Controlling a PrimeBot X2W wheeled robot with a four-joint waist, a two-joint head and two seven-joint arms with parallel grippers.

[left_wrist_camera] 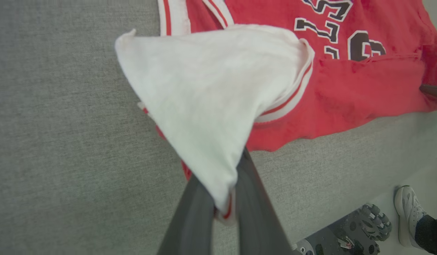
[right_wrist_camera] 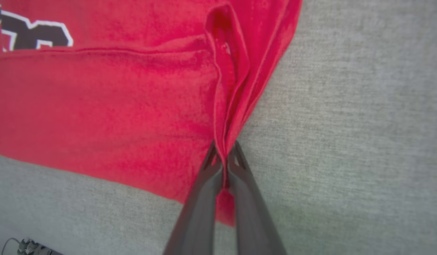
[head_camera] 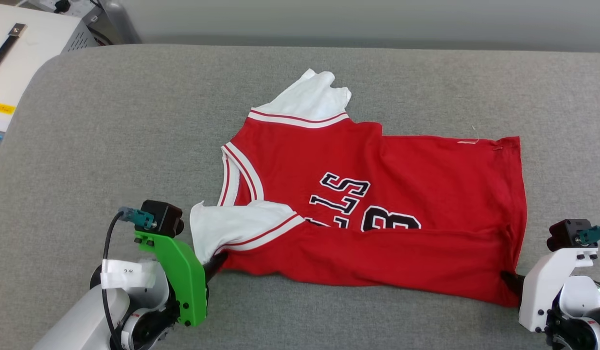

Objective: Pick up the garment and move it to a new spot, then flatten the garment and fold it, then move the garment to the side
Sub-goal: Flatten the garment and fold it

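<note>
Head view: the garment [head_camera: 378, 194] lies spread on the grey worktop [head_camera: 134, 121], near edge folded over its lettering. Left tool [head_camera: 215, 263] is clamped on the white sleeve [head_camera: 222, 228]; right tool [head_camera: 511, 282] pinches the red hem corner [head_camera: 499, 291].

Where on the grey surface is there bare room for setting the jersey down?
Bare grey surface runs wide left of the garment, up to its rounded corner; a band lies behind it along the far edge. Crowded: the near edge, where the left gripper and right gripper pinch sleeve and hem corner.
</note>
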